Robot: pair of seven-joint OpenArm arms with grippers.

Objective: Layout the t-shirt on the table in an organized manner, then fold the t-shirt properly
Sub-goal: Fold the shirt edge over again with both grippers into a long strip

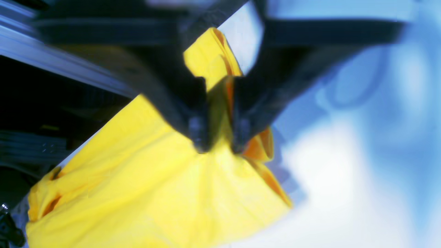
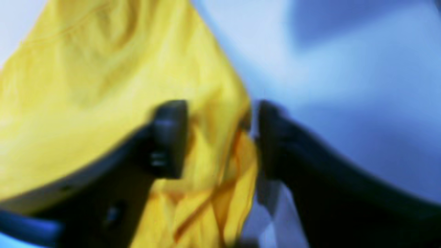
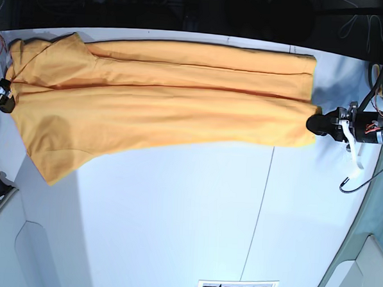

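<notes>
Base view: shirt (image 3: 161, 110) stretched flat across far side of table (image 3: 174, 232), one end gripped. Left hand (image 1: 220, 146) pinches fabric; right hand (image 2: 220, 137) half open around an edge. Layout nearly done; folding remains.

the t-shirt (image 3: 161, 106) lies stretched across the table's (image 3: 175, 213) far side.

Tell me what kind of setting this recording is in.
Likely a robotics lab bench: a wide white table with two arms mounted at its ends, loose cables on it, and dark equipment behind. An orange-yellow t-shirt lies stretched between the grippers.
</notes>
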